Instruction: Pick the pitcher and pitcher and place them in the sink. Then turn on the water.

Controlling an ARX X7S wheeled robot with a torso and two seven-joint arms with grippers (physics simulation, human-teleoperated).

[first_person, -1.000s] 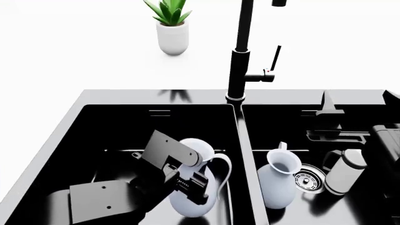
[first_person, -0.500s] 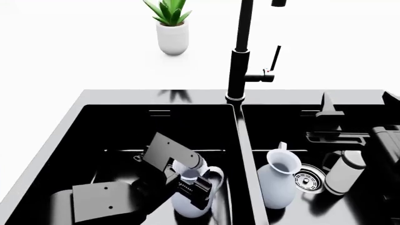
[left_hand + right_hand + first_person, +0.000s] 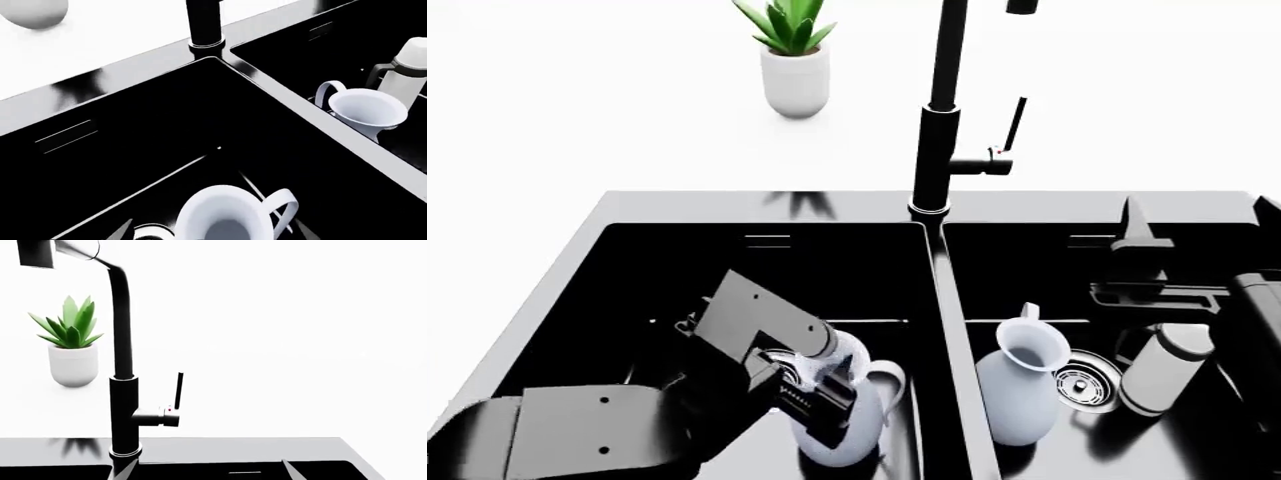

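The fatter pitcher (image 3: 861, 425) stands upright in the left basin of the black sink (image 3: 761, 205). My left gripper (image 3: 827, 400) is open around it, and in the left wrist view both fingertips (image 3: 121, 231) stand clear of its mouth (image 3: 223, 217). In the right basin, beside the drain, stands the slimmer pitcher (image 3: 1018, 390) (image 3: 367, 110). My right gripper (image 3: 1141, 265) hangs open and empty over the back of the right basin, facing the black tap (image 3: 123, 405) and its lever (image 3: 179, 390).
A white bottle (image 3: 1158, 370) (image 3: 407, 60) stands in the right basin beside the chrome drain (image 3: 1084, 385). A potted plant (image 3: 794, 60) stands on the white counter behind the sink. The tap (image 3: 940, 150) rises above the divider between the basins.
The fatter pitcher came down onto the left basin's floor. My left gripper let go of it and my left arm drew back to the left. My right gripper shifted slightly right.
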